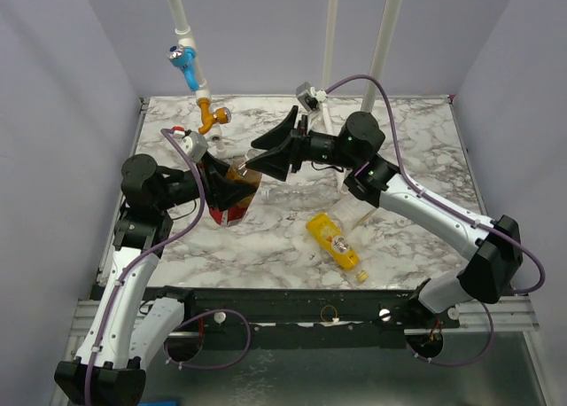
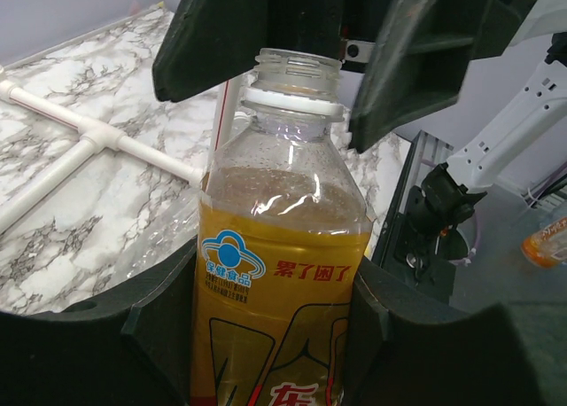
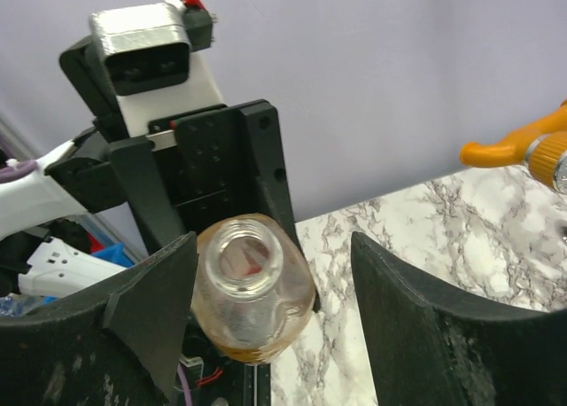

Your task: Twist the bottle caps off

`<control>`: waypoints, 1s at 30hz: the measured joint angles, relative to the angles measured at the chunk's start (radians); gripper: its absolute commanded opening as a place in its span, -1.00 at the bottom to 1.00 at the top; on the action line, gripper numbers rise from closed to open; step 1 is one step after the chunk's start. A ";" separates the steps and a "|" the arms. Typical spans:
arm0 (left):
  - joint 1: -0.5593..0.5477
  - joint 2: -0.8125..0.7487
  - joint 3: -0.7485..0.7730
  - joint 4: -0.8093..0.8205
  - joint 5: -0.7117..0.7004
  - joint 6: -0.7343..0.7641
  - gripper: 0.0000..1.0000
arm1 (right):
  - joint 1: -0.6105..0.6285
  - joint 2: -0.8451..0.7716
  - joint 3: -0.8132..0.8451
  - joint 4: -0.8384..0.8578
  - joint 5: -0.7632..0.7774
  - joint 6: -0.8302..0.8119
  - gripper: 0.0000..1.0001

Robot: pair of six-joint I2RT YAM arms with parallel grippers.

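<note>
My left gripper [image 2: 270, 331] is shut on the body of the brown bottle [image 2: 283, 273], which has amber liquid and a red label and stands upright. Its threaded neck [image 2: 299, 69] is bare, with only a white ring [image 2: 292, 106] under it. In the right wrist view I look down into the open mouth of the bottle [image 3: 239, 255]. My right gripper [image 3: 273, 246] is open around the neck, the left finger close to it and a wide gap on the right. From above, the right gripper [image 1: 261, 158] sits over the left gripper [image 1: 229, 193]. A bottle cap shows on the end of a yellow bottle.
A yellow bottle [image 1: 335, 240] lies on the marble table [image 1: 416, 131], and a clear bottle [image 1: 297, 193] lies near my right arm. At the back stand white pipes [image 2: 89, 140], a blue tap handle [image 1: 183, 56] and an orange fitting [image 1: 210, 118].
</note>
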 measured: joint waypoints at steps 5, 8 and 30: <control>0.000 -0.011 0.000 -0.002 0.005 -0.007 -0.57 | 0.005 0.020 0.001 0.009 0.003 0.008 -0.02; 0.001 -0.011 0.000 -0.001 0.001 -0.009 -0.30 | 0.023 0.031 0.016 0.020 -0.006 0.018 -0.44; -0.001 -0.146 0.088 -0.350 -0.325 0.181 0.98 | 0.068 0.032 0.025 -0.178 0.218 -0.275 -0.99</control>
